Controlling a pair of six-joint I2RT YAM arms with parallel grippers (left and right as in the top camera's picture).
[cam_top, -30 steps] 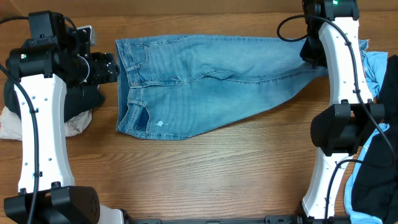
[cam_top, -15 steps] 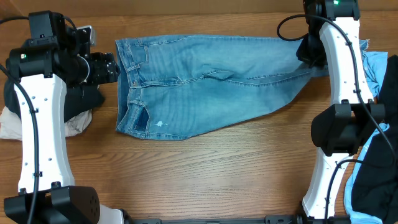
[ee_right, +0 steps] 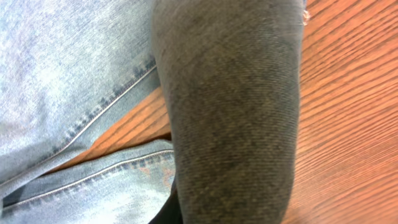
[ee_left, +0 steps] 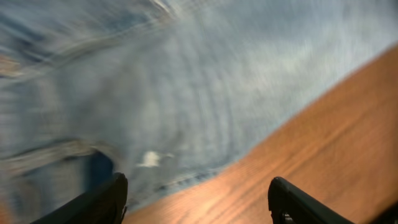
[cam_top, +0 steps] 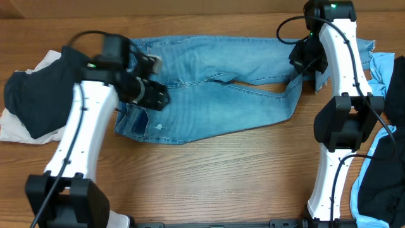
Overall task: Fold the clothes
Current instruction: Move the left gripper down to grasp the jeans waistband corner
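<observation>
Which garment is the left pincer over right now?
The jeans, mid-table, light-blue denim; left pincer is open above their waist end. Navy top lies left, sky-blue cloth far right.

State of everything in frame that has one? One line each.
jeans: spread out, not yet folded; one leg end lifted.
left gripper: jaws open over the waist end, holding nothing.
right gripper: jaws shut on the lifted leg end.
dark top: crumpled heap on a white garment.
sky-blue cloth: bunched up beside the leg ends.
</observation>
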